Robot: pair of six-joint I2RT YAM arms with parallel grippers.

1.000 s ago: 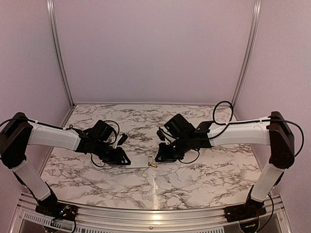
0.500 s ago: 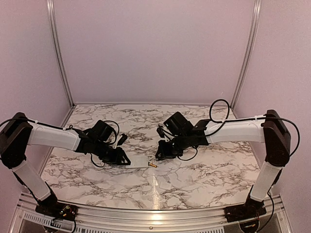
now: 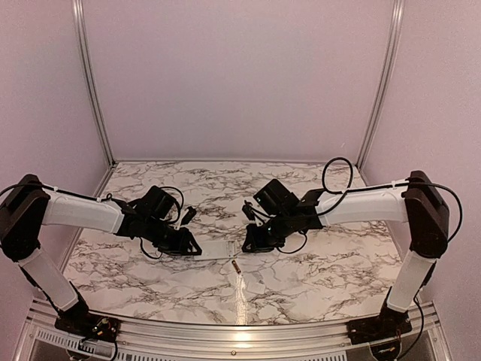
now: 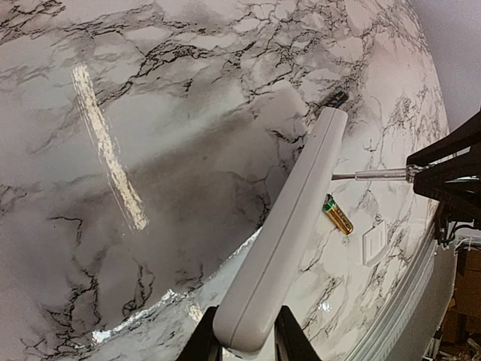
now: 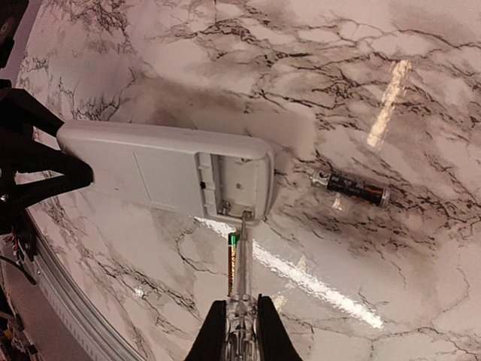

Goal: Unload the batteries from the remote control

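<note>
Holding the remote (image 4: 289, 233) by one end: left gripper (image 4: 246, 335) is clamped on it, back face turned toward the right arm. Right gripper (image 5: 240, 327) is closed on a slim clear-handled tool (image 4: 372, 174), tip at the lip of the open recess (image 5: 233, 184), which shows bare contacts. Both cells are out on the table (image 3: 338, 263). First battery (image 5: 232, 259) lies just beside the remote, under the tool shaft. Second battery (image 5: 353, 186) lies past the remote's free end, apart from it. White cover (image 4: 373, 242) lies flat near the first battery.
</note>
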